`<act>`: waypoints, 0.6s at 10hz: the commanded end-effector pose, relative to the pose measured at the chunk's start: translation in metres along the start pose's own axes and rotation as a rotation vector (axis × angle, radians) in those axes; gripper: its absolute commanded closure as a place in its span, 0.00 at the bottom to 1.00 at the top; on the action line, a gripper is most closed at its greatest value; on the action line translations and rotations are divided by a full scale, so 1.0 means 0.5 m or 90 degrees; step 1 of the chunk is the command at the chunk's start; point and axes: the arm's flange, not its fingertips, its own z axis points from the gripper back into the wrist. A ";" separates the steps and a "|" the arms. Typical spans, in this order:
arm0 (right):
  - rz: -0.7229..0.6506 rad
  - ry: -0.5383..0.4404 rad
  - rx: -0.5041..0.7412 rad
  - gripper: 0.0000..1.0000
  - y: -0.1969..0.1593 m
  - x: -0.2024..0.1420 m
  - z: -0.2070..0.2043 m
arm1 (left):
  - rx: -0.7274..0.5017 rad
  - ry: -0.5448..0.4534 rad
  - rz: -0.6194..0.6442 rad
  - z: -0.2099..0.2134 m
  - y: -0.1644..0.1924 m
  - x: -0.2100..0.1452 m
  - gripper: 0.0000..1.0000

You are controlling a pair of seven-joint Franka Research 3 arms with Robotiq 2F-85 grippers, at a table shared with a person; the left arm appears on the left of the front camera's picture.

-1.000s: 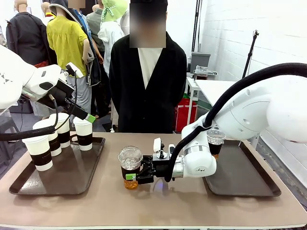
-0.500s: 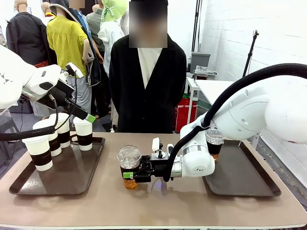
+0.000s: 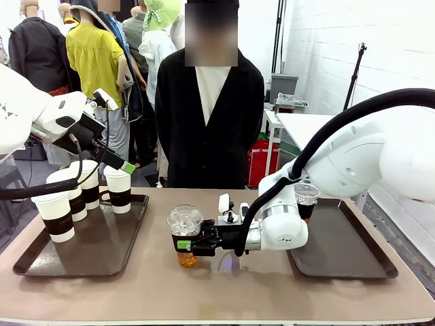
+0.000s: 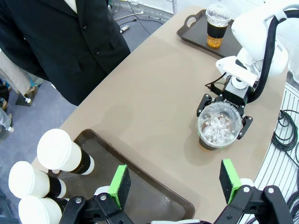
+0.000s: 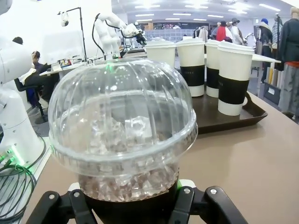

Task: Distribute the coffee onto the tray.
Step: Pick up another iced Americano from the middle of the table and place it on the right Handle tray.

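Note:
A clear dome-lidded cup (image 3: pixel 185 224) of iced dark-amber coffee stands at the table's middle, and my right gripper (image 3: pixel 185 244) is shut on its lower body. The same cup (image 5: pixel 124 130) looms close in the right wrist view, with the right gripper (image 5: pixel 126 207) clamped round its black sleeve. Seen from above, this cup (image 4: pixel 219 129) sits between black fingers. Several white lidded cups (image 3: pixel 73 193) with brown sleeves stand on the left tray (image 3: pixel 109 255). A second clear cup (image 3: pixel 306 200) stands on the right tray (image 3: pixel 346 255). My left gripper (image 3: pixel 117 161) hovers open above the left tray's far side, its left gripper pads (image 4: pixel 120 186) wide apart.
A person in a black jacket (image 3: pixel 209 115) stands at the table's far edge, hands out of sight. The white cups (image 5: pixel 231 77) crowd the far-left part of their tray. Bare tabletop (image 3: pixel 224 292) lies between the two trays and along the near edge.
My right gripper's jaws have closed onto the clear cup at the table's middle. The cup has barely shifted. The left arm has stayed still.

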 end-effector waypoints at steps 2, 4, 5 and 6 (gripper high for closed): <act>-0.012 -0.003 -0.013 0.39 0.036 0.082 0.113 | -0.005 0.000 0.003 0.000 0.003 -0.003 0.00; -0.012 -0.009 -0.031 0.39 0.056 0.121 0.215 | -0.005 0.000 0.003 0.000 0.003 -0.003 0.00; -0.013 0.007 -0.043 0.39 0.062 0.131 0.248 | -0.005 0.000 0.003 0.000 0.003 -0.003 0.00; -0.009 0.008 -0.058 0.39 0.068 0.141 0.296 | -0.005 0.000 0.003 0.000 0.003 -0.003 0.00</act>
